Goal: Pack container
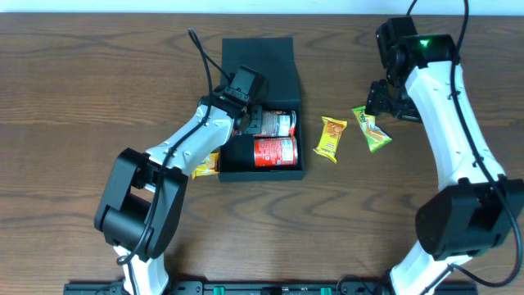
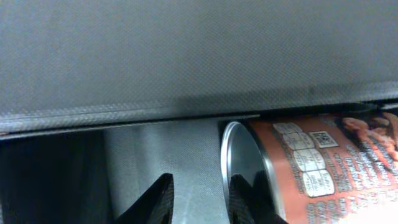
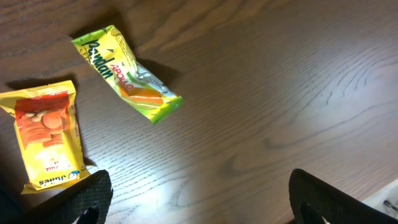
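The container point(image 1: 260, 65) is a dark box in the middle of the table, its flap lid open toward the back. Two red snack cans lie inside it, one point(image 1: 278, 123) behind the other point(image 1: 274, 152). My left gripper point(image 1: 249, 120) reaches into the box at its left side. In the left wrist view the left gripper point(image 2: 200, 200) stands slightly open over the box floor with nothing between its fingers. Its right finger point(image 2: 244, 199) is next to a can's metal end point(image 2: 239, 162). My right gripper point(image 1: 385, 98) hangs over bare table, open point(image 3: 208, 205) and empty.
A yellow packet point(image 1: 332, 138) and a green packet point(image 1: 372, 129) lie on the table right of the box, both in the right wrist view too (yellow packet point(image 3: 46, 134), green packet point(image 3: 127, 71)). Another yellow packet point(image 1: 206, 164) lies left of the box, partly under my left arm.
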{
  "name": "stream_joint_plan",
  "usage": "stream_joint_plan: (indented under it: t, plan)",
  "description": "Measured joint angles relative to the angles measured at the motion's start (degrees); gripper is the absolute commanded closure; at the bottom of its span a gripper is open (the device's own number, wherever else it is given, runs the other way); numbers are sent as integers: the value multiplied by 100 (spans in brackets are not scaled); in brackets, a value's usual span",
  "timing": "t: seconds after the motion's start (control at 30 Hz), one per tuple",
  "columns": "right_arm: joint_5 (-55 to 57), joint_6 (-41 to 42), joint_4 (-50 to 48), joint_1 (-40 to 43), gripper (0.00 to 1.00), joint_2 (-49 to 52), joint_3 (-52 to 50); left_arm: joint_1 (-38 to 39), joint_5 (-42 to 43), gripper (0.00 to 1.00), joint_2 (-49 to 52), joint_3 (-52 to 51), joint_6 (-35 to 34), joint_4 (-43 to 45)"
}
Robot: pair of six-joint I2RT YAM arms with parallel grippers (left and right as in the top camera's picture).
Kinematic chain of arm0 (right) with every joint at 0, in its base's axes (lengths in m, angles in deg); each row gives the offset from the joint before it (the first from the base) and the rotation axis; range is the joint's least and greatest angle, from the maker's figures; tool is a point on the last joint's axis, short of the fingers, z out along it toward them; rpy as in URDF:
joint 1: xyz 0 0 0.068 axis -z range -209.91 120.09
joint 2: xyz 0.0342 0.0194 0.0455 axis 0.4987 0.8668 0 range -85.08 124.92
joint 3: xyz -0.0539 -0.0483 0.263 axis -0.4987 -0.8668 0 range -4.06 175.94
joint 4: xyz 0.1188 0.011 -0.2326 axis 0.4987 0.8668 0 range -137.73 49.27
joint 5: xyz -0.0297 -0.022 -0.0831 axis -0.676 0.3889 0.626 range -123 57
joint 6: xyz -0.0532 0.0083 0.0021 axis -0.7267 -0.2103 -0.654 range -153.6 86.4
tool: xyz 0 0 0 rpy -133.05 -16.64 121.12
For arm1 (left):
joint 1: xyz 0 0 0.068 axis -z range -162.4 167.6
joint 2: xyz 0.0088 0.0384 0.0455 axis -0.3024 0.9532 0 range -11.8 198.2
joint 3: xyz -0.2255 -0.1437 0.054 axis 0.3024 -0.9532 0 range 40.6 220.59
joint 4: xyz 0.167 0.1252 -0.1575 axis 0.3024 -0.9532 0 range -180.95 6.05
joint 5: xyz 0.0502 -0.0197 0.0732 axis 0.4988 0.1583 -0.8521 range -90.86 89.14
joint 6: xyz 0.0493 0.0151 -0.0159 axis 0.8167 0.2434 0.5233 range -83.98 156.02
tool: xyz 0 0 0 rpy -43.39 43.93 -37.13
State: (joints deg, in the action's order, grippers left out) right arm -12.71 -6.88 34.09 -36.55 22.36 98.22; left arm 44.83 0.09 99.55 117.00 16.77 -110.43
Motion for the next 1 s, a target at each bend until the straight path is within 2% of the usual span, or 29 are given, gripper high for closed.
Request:
stream_joint_plan:
  t: [0.17, 0.4, 0.53, 0.63, 0.7, 0.73, 1.0]
  plan:
    - [0, 0, 0, 0, 9, 0, 0, 2, 129, 61, 0, 0, -13, -13]
    - [0, 0, -7, 0, 9, 0, 0, 17, 184, 60, 0, 0, -24, -28]
    - [0, 0, -7, 0, 9, 0, 0, 33, 201, 52, 0, 0, -15, -28]
    - [0, 0, -7, 0, 9, 0, 0, 37, 251, 59, 0, 0, -24, -28]
    - [0, 0, -7, 0, 9, 0, 0, 44, 254, 78, 0, 0, -35, -31]
    - [0, 0, -7, 0, 9, 0, 0, 50, 227, 82, 0, 0, -42, -33]
    - [2, -20, -4, 0, 9, 0, 0, 50, -177, 86, 0, 0, -26, -592]
